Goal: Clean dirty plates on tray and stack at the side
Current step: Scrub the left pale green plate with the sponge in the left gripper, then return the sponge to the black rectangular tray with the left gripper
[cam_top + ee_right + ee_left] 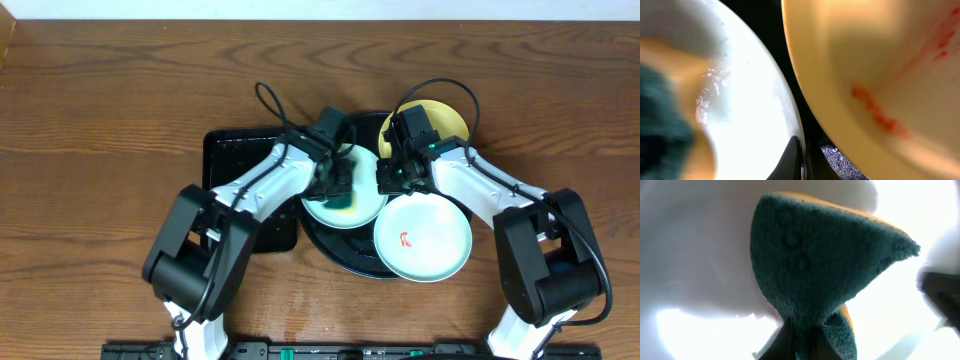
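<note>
Three plates [422, 238] lie on the tray [330, 250] — smaller tray [232, 152] just left.

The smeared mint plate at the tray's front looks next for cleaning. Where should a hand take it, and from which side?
Pinch the smeared mint plate by its thin rim at the front-right, coming in from the right. It lies flat and shallow, and that edge seems to overhang the tray. Its far-left edge is crowded by the other mint plate and both arms.
</note>
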`<state>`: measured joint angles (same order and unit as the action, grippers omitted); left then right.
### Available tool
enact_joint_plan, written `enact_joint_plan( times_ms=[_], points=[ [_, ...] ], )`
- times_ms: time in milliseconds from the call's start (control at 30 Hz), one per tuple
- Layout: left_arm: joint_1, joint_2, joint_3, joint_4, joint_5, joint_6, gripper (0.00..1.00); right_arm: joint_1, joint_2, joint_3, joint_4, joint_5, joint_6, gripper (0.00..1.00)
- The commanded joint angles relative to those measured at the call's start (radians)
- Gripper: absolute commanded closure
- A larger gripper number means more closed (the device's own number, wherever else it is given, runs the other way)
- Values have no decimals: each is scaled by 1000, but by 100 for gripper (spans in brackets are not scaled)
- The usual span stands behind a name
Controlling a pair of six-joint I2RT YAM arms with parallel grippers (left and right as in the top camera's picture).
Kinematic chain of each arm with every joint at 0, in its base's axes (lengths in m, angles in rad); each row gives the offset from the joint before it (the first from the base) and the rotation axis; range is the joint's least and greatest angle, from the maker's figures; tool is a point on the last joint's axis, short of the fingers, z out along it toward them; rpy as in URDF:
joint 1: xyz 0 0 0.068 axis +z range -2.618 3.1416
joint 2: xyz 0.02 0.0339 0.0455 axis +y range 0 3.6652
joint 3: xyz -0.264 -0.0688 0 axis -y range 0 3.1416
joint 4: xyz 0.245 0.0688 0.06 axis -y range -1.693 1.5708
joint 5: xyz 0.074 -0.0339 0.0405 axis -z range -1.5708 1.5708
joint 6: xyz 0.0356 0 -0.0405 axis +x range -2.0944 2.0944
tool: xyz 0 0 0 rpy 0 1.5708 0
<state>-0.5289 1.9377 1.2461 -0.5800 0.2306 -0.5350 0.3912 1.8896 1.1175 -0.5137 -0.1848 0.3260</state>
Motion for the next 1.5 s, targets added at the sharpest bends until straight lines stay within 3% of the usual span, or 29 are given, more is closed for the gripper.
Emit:
enact_joint_plan(
  times_ms=[0, 167, 300, 667, 867, 967, 1167, 1200, 1267, 1400, 1467],
  points=[
    [55, 20, -30, -118, -334, -9, 93, 10, 31, -20, -26, 31, -20, 99],
    [53, -5, 20, -208, -374, -10, 93, 10, 31, -20, -25, 31, -19, 99],
    [52, -45, 51, -245, -275, -8, 93, 10, 31, -20, -25, 31, -28, 99],
    [57, -349, 54, -361, -235, 53, 93, 1, 26, -19, -13, 31, -28, 99],
    [135, -446, 8, -426, -251, 85, 92, 0, -1, -19, -1, 31, -29, 99],
    [204, -445, -57, -414, -269, 99, 92, 0, -15, -19, -2, 31, -36, 99],
    [312, -442, -259, -232, -229, 101, 91, 1, -18, -19, -3, 31, -39, 99],
    [324, -442, -278, -206, -214, 101, 75, 3, -18, -19, -3, 31, -39, 99],
    [331, -447, -272, -207, -207, 101, 53, 3, -18, -19, -3, 31, -39, 99],
    [338, -488, -236, -238, -180, 116, 39, 3, -18, -19, -2, 31, -39, 99],
    [338, -531, -211, -267, -171, 121, 35, 3, -18, -19, -1, 31, -39, 91]
  ],
)
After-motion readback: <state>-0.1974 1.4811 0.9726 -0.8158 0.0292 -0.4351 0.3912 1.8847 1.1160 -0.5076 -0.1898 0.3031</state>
